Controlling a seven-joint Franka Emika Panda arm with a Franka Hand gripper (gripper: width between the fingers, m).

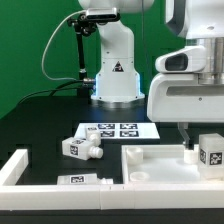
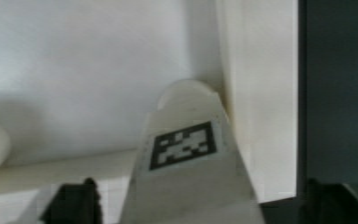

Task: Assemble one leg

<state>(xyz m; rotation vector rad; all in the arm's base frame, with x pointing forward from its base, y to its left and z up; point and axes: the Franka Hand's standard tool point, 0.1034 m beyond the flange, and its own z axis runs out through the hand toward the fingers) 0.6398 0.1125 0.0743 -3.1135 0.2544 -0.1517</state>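
The leg (image 2: pixel 194 150) is framed between the fingers (image 2: pixel 69 200), which stand apart on either side without visible contact. The grasping step is judged still under way; closing squarely on the leg is called for next.

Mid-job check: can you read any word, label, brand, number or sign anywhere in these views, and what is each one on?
No words, brands or numbers are readable in either view.
Robot base: a black triangular sign, too small to read.
Marker board: square marker tags only, no lettering.
Leg: one black-and-white marker tag, no lettering.
Loose white part: a marker tag, no lettering.
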